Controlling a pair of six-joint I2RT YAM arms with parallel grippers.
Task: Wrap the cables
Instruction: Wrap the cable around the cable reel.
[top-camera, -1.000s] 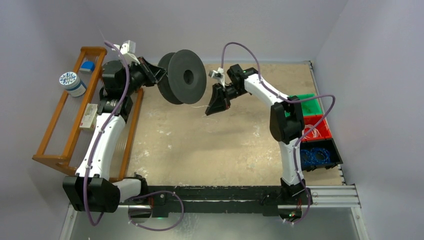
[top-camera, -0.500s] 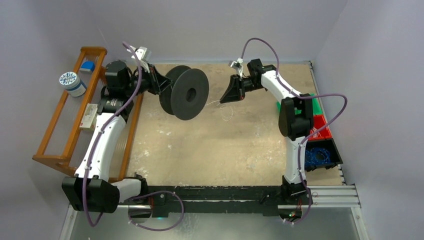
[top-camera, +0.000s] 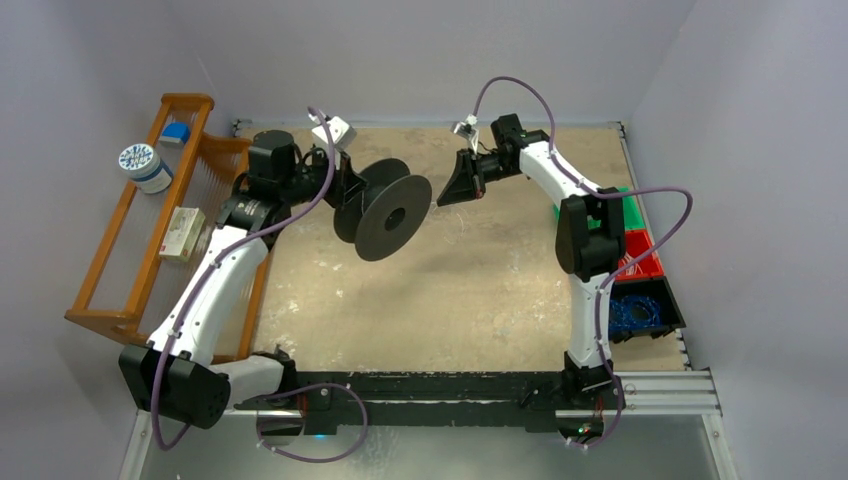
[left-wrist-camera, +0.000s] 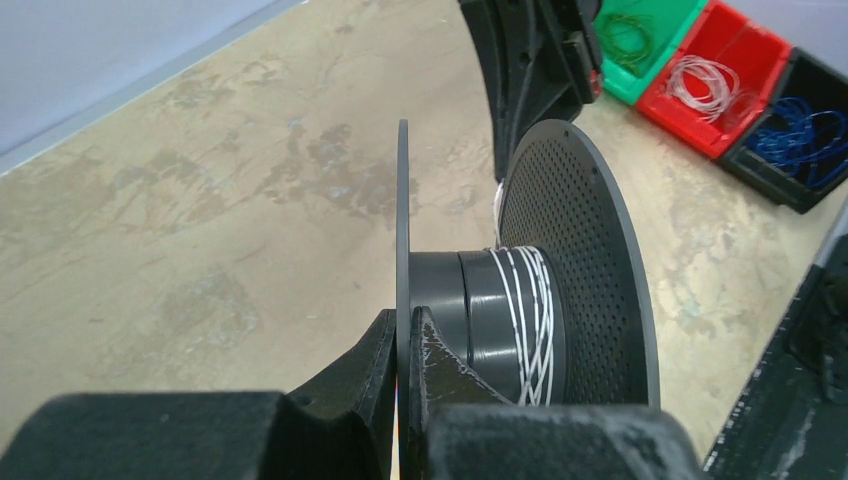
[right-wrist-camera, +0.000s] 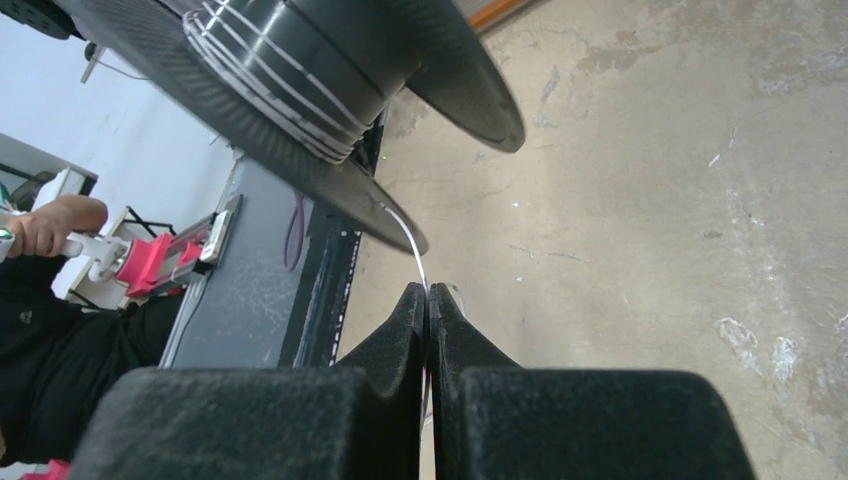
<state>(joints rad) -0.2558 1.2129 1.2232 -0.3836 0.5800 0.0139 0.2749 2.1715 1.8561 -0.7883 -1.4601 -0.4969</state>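
Overhead: both arms reach in over the table (top-camera: 450, 300) and face each other across a black spool (top-camera: 392, 212) that hangs in the air.
Left gripper (left-wrist-camera: 405, 335): fingers clamped on the edge of the spool's thin near disc, one finger on each face.
Spool: axis roughly level, with the perforated far disc turned toward the right arm.
Cable (left-wrist-camera: 525, 320): thin whitish wire in several loose, crossing turns round the hub, bunched against the perforated disc. One strand leaves that disc's rim and runs to the right gripper.
Right gripper (right-wrist-camera: 428, 300): fingers pressed together, pinching the strand just beside the spool's rim.
Bins: green bin (left-wrist-camera: 640, 40), red bin (left-wrist-camera: 715, 85) and black bin (left-wrist-camera: 790, 140) stand in a row at the table's right edge. Whitish loops lie in the red one and blue wire in the black one.
Rack: wooden rack (top-camera: 130, 250) along the left edge.
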